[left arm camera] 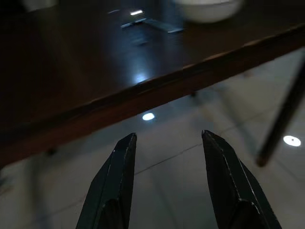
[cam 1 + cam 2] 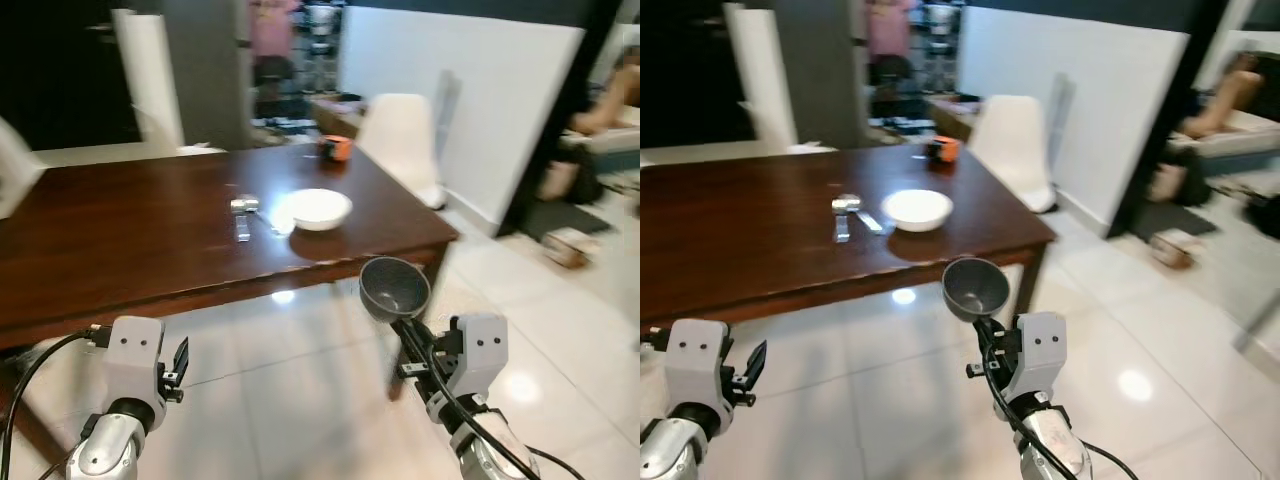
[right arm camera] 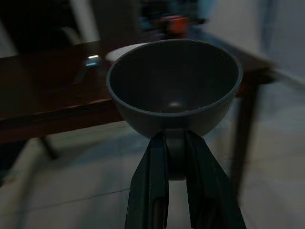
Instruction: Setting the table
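— Bowl, the grey one point(image 2: 394, 287): where do you have it?

— Your right end effector point(image 3: 175, 157) has its two fingers clamped on the short handle beneath the bowl, holding it mouth-up in the air over the tiled floor point(image 2: 300, 400), just in front of the near right corner of the dark wooden table point(image 2: 120, 240). It is off the table, not touching it.

— And your other arm?

— Your left end effector point(image 1: 164, 167) sits low on the left, over the floor before the table's near edge, its fingers spread apart with nothing between them.

— What do you see on the table?

— A white bowl point(image 2: 314, 209) stands toward the right end, upright. Just beside it on its left lies silver cutlery point(image 2: 245, 213), blurred; you can make out a spoon-like piece and a flat handle, no more. At the far right corner there is a small orange object point(image 2: 337, 147), too blurred to name.

— Around it?

— A white chair point(image 2: 404, 140) stands at the table's right side near a white wall. A person point(image 2: 272, 40) stands far behind the table, out of focus.
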Available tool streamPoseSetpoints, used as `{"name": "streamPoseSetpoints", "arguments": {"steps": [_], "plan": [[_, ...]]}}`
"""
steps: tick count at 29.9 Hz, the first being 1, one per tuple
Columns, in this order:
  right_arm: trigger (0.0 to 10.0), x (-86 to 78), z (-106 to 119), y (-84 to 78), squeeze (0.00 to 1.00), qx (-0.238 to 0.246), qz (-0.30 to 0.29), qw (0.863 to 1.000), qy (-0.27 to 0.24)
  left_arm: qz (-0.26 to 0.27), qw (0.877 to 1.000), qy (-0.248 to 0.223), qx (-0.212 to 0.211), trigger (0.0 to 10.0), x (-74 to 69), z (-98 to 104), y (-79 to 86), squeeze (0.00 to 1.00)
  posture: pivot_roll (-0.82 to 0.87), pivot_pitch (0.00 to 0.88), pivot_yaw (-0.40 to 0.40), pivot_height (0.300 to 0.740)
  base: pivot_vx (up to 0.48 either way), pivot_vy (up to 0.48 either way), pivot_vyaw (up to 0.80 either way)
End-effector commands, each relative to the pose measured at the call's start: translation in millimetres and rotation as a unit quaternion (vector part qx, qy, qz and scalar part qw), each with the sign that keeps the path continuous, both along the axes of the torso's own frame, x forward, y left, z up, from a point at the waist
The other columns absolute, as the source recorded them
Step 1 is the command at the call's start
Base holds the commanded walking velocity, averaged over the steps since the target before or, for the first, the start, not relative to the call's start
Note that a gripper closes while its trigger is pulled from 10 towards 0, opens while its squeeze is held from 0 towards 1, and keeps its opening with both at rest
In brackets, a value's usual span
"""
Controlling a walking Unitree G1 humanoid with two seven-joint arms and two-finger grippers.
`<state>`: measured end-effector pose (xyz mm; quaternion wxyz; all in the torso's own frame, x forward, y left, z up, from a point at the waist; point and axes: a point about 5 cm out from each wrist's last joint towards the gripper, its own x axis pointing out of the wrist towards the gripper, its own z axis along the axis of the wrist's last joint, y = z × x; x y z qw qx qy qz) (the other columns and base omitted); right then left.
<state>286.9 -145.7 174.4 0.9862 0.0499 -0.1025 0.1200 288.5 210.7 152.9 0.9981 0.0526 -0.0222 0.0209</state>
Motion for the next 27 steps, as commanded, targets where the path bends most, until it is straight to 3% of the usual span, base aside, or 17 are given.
{"name": "streamPoseSetpoints", "arguments": {"steps": [1,27], "plan": [[10.0,-1.0,-4.2,-0.4,0.0,0.001,0.0,1.0,0.011,0.002,1.0,0.015,0.002,10.0,-2.1,-7.4,0.9,0.0,0.02,0.119,0.073,0.74,0.0,0.0,-0.8],[10.0,-1.3,-4.9,0.9,0.0,0.006,-0.002,1.0,0.014,0.003,1.0,0.021,0.005,10.0,-1.9,-9.4,3.2,0.0,0.02,0.125,0.083,0.74,0.0,0.0,-0.79]]}}
